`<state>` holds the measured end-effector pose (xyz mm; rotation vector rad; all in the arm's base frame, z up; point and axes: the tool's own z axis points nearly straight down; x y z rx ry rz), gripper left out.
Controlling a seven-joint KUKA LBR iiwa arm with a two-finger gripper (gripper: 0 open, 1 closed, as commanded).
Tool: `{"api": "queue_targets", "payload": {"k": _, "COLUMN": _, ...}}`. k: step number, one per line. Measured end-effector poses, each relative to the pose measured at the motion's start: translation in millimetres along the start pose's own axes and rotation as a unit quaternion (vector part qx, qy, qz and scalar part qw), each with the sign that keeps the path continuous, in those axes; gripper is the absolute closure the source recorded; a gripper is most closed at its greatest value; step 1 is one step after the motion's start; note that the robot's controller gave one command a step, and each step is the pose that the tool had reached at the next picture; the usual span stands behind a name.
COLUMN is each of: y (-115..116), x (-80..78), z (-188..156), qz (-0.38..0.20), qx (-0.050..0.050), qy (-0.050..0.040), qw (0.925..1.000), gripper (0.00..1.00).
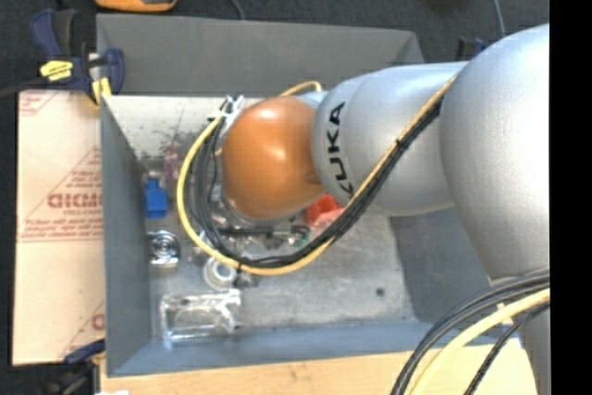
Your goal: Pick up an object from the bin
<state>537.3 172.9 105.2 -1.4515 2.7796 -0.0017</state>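
As we find the arm: the silver arm point(407, 143) reaches in from the right and bends down over the middle of the grey bin point(259, 60).
Wrist: we note an orange cover point(268, 157) on it, looped by yellow and black cables point(190, 190); both belong to the robot.
Gripper: the gripper point(242, 234) sits beneath the orange cover, low over the bin floor and left of centre; we see only dark hardware there.
Tool state: we cannot tell whether it is open or closed, nor whether it grips anything.
Thing to be picked: we cannot tell which it is, since the cover hides the spot under the gripper.
Nearest things: a small pale ring point(220, 273) lies just beside the cables, at the gripper's lower left; a red thing point(324, 211) shows at the cover's lower right edge, partly hidden by the arm.
Left side: a blue block point(155, 197) stands near the left wall; a shiny round metal piece point(164, 250) lies just below it in the view.
Front left corner: a clear plastic piece point(199, 312) lies near the front wall, apart from the ring.
Back left: a small pinkish thing point(171, 166) lies above the blue block; we cannot tell its kind.
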Motion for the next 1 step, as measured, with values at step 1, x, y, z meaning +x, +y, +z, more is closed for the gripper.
{"api": "queue_targets", "payload": {"k": 1, "y": -1.5, "x": -0.3, "z": -9.5, "qz": 0.004, "qx": 0.0, "qy": 0.0001, "qw": 1.0, "gripper": 1.0}}
